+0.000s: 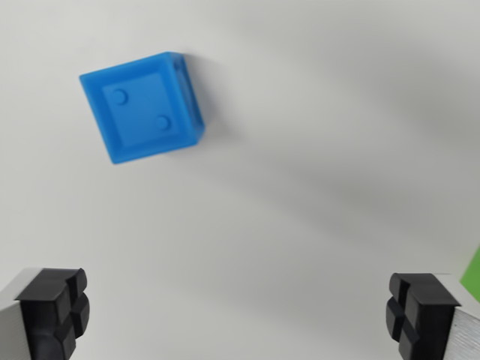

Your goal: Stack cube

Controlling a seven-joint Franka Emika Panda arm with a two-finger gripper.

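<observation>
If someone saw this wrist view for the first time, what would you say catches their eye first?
First, the bright blue plastic cube with two round dimples on its top face, lying askew on the plain white table in the upper left of the wrist view. Next, the tool with its two black rubber fingertips spread wide at the bottom corners, holding nothing. A lime green sliver shows at the right edge; what it is cannot be told.

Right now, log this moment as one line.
task: stack cube | pincer: open, empty | blue cube: on white table, upper left, untouched | green object: right edge, partly visible
</observation>
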